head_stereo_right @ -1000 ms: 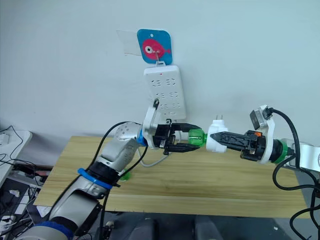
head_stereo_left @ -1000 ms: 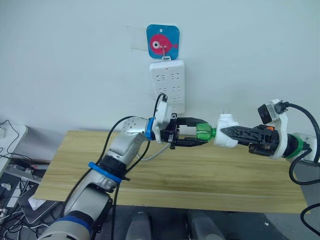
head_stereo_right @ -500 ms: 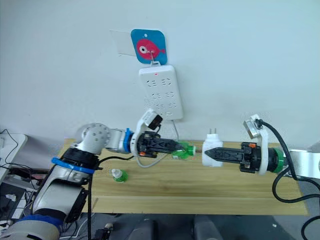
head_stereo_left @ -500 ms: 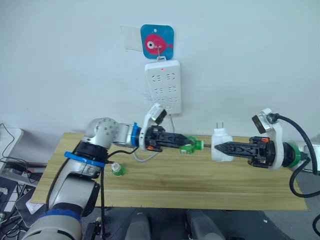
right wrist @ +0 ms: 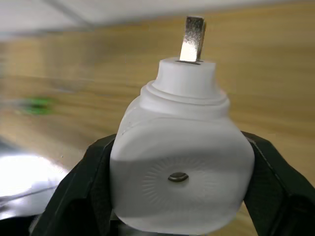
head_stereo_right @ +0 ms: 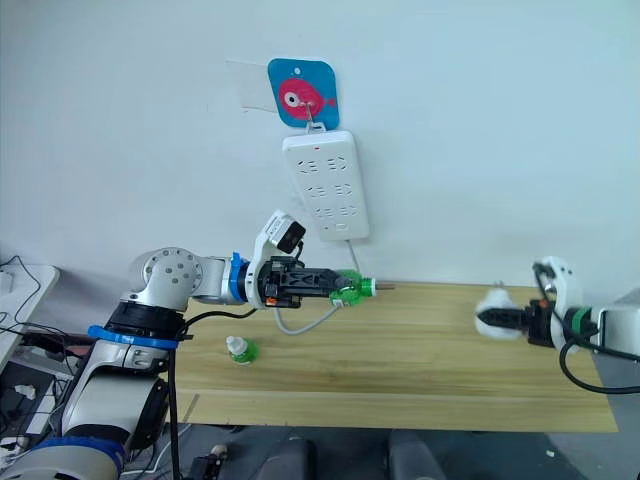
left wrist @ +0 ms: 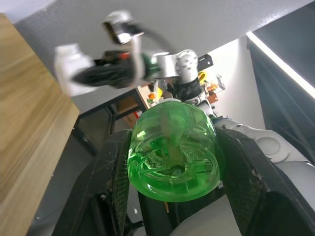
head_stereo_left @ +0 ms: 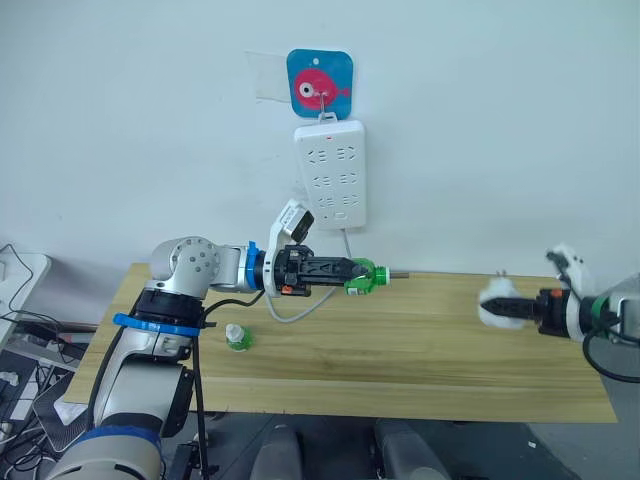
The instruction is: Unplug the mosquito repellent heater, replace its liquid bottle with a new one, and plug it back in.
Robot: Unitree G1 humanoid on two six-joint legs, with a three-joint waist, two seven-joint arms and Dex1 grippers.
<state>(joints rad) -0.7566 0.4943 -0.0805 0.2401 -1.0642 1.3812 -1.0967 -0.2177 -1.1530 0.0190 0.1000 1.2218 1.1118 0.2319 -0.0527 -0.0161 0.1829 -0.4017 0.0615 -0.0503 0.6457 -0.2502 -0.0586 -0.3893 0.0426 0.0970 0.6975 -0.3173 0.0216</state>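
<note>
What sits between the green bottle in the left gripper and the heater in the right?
Nothing: between the green bottle and the heater, the left eye view shows just bare table.

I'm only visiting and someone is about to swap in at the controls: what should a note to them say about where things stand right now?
Left end effector: shut on the green liquid bottle, held out over the wooden table.
Right end effector: shut on the mosquito repellent heater, held above the table's right end, prongs up.
Power strip hangs on the wall with no heater plugged into it.
A second small green bottle stands on the table near the left arm.
Done: heater unplugged, bottle out of the heater.
Left: put this bottle down, fit the other one, plug the heater back in.
</note>
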